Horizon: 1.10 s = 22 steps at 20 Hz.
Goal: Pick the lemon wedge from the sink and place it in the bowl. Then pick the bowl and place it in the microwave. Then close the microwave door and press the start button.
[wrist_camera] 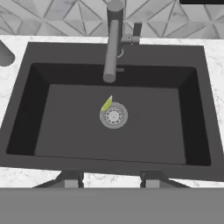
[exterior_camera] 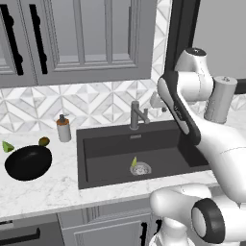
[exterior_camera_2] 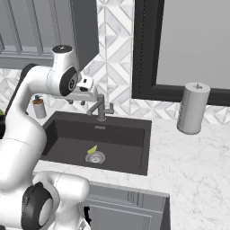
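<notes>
The end effector (exterior_camera_2: 76, 101) hangs high over the sink (exterior_camera: 91, 144), near the faucet (exterior_camera: 136, 115), holding nothing; its jaws stand wide open. The lemon wedge (wrist_camera: 106, 103) lies well below it on the basin floor, touching the upper-left rim of the drain (wrist_camera: 113, 116). In the hand view it sits about centre, so the approach looks like a mostly straight descent. The wedge's long axis slants, with its point up and away from the drain. It is tiny, pale yellow-green and sharp-tipped. The bowl (exterior_camera: 28, 162) waits on the counter (exterior_camera: 57, 185), left of the sink.
</notes>
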{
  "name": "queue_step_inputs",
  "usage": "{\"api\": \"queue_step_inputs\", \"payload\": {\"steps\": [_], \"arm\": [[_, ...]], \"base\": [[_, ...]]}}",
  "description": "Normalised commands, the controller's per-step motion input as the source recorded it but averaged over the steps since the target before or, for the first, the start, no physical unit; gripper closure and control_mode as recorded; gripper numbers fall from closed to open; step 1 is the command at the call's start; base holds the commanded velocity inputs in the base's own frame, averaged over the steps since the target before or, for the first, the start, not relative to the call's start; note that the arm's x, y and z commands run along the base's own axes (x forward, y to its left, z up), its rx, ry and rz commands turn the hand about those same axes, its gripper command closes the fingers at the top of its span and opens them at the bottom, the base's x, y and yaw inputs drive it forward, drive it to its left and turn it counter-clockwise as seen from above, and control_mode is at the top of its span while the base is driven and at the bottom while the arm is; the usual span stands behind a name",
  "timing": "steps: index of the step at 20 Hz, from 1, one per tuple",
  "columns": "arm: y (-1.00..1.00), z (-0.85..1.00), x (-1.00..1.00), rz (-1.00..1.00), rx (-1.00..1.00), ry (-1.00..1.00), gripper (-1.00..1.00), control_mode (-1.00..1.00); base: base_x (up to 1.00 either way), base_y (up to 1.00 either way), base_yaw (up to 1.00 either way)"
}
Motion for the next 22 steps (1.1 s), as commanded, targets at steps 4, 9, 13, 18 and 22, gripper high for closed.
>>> {"api": "queue_step_inputs", "payload": {"steps": [4, 9, 13, 18, 22], "arm": [[0.00, 0.00, -0.32, 0.00, 0.00, -0.01, -1.00, -1.00], [0.14, -0.18, -0.98, 0.00, 0.00, -0.02, -1.00, -1.00], [0.48, -0.62, -0.75, -0.09, 0.00, 0.00, -1.00, -1.00], [0.67, -0.81, -0.11, -0.20, 0.00, 0.00, -1.00, -1.00], [0.59, -0.80, 0.33, -0.13, 0.00, 0.06, -1.00, -1.00]], "base": [[0.00, 0.00, 0.00], [0.00, 0.00, 0.00], [0.00, 0.00, 0.00], [0.00, 0.00, 0.00], [0.00, 0.00, 0.00]]}}
